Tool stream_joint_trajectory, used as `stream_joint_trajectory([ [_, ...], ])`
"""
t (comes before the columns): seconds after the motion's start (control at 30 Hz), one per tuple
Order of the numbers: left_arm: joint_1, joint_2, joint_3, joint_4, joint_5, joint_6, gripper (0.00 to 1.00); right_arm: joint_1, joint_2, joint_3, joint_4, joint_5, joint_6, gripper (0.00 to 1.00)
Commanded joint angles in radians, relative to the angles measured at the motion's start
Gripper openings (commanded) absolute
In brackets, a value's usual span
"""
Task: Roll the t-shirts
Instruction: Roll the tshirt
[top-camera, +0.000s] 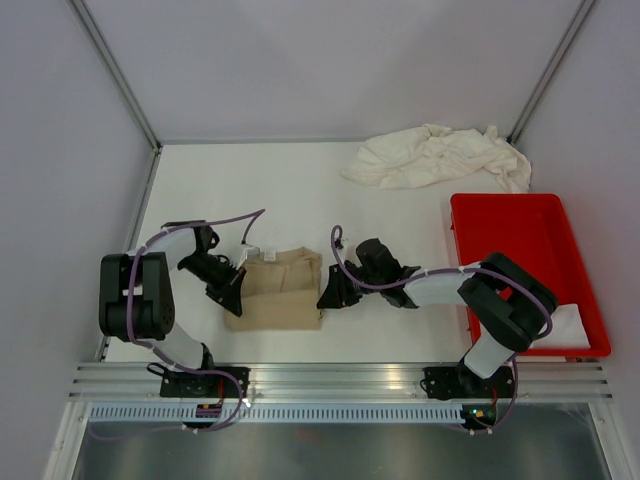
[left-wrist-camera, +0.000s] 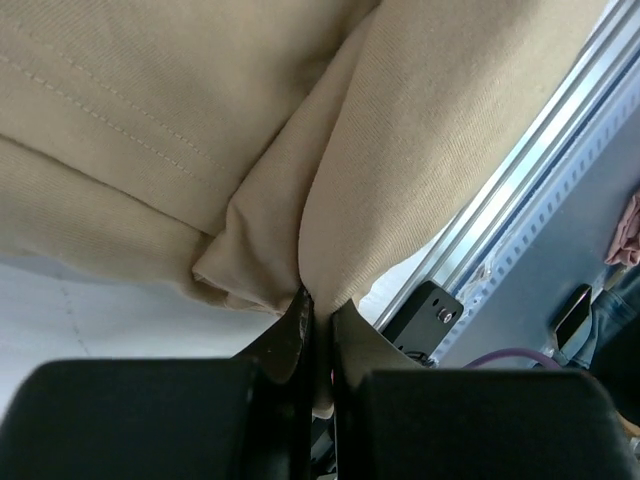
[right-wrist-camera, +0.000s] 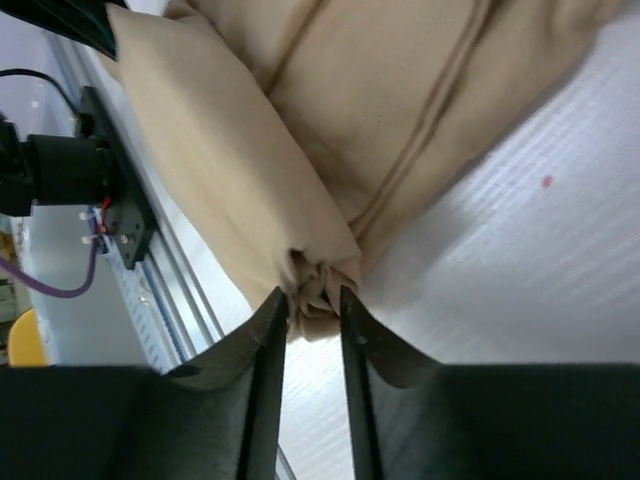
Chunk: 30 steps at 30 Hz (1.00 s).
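**A:** Where is the tan t-shirt (top-camera: 275, 288) lying for you?

**B:** You have it folded into a rough rectangle on the table (top-camera: 300, 190), close to the near edge and between your two arms.

**A:** What is your left gripper (left-wrist-camera: 318, 310) doing?

**B:** It sits at the shirt's left edge. Your wrist view shows its fingers pressed almost together, with a thin pinch of tan cloth caught between the tips.

**A:** And your right gripper (right-wrist-camera: 313, 300)?

**B:** It is at the shirt's right edge, toward the near corner. Its fingers stand a little apart, and a bunched wad of the tan fabric fills the gap, so you have hold of the shirt on both sides.

**A:** Where are the other shirts?

**B:** Your cream t-shirts (top-camera: 440, 158) lie in a crumpled heap at the far right of the table. They are just beyond the red tray (top-camera: 505, 200) and well apart from both grippers.
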Motion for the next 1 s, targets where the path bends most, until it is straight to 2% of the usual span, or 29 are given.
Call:
stream_joint_trajectory([
  [0.0,0.015,-0.003,0.025,0.056,-0.062,-0.047,0.09,-0.01,-0.056,0.03,-0.08,0.088,-0.065,0.36],
  [0.17,0.015,-0.003,0.017,0.062,-0.055,-0.056,0.09,0.013,-0.263,0.073,-0.317,0.378,-0.283,0.41],
  [0.23,0.015,-0.002,0.02,0.065,-0.05,-0.061,0.09,0.085,-0.33,0.092,-0.377,0.523,-0.34,0.4],
  [0.27,0.015,-0.002,0.022,0.066,-0.051,-0.062,0.09,0.118,-0.338,0.102,-0.377,0.535,-0.362,0.39],
  [0.33,0.015,-0.003,0.023,0.069,-0.051,-0.064,0.09,0.2,-0.324,0.107,-0.319,0.529,-0.356,0.35],
  [0.4,0.015,-0.002,0.026,0.069,-0.058,-0.068,0.1,0.255,-0.286,0.119,-0.247,0.494,-0.353,0.27],
  [0.5,0.015,-0.002,0.029,0.07,-0.073,-0.07,0.11,0.281,-0.17,0.164,-0.167,0.39,-0.321,0.19],
  [0.6,0.015,0.001,0.037,0.07,-0.09,-0.074,0.12,0.287,-0.064,0.191,-0.077,0.349,-0.287,0.17],
  [0.77,0.014,0.001,0.058,0.068,-0.096,-0.076,0.19,0.281,-0.002,0.216,0.022,0.374,-0.245,0.14],
  [0.97,0.008,-0.009,0.077,0.057,-0.101,-0.078,0.26,0.234,0.076,0.173,0.141,0.322,-0.09,0.11],
])
